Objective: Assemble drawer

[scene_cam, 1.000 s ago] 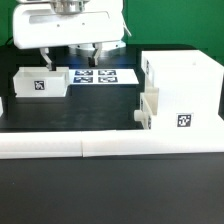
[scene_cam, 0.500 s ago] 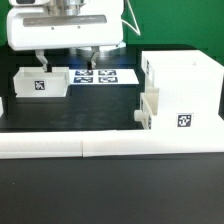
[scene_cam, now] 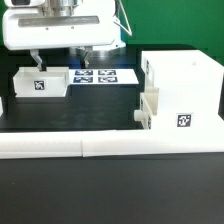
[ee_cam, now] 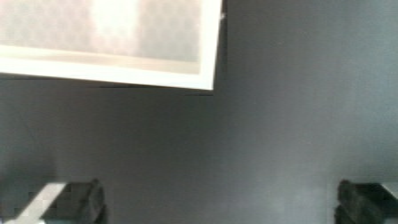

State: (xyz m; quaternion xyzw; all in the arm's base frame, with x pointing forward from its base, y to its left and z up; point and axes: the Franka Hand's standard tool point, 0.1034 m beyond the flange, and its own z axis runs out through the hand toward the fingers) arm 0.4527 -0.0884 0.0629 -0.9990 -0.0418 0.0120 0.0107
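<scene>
The drawer's tall white box shell (scene_cam: 185,90) stands at the exterior view's right, with one knobbed tray (scene_cam: 147,110) partly in its open side. The second small tray (scene_cam: 41,82), with a square marker, lies at the left. My gripper (scene_cam: 68,58) hangs open and empty above and in front of that tray, neither finger (scene_cam: 39,63) over it. In the wrist view the tray's white corner (ee_cam: 107,40) shows against the black table, with my gripper (ee_cam: 217,200) spread wide and nothing between the fingertips (ee_cam: 63,200).
The marker board (scene_cam: 100,76) lies flat on the black table (scene_cam: 90,115) between the tray and the shell. A long low white border wall (scene_cam: 100,148) runs along the front edge.
My gripper has shifted a little to the exterior view's left. The fingers stay open. The drawer parts have not moved.
</scene>
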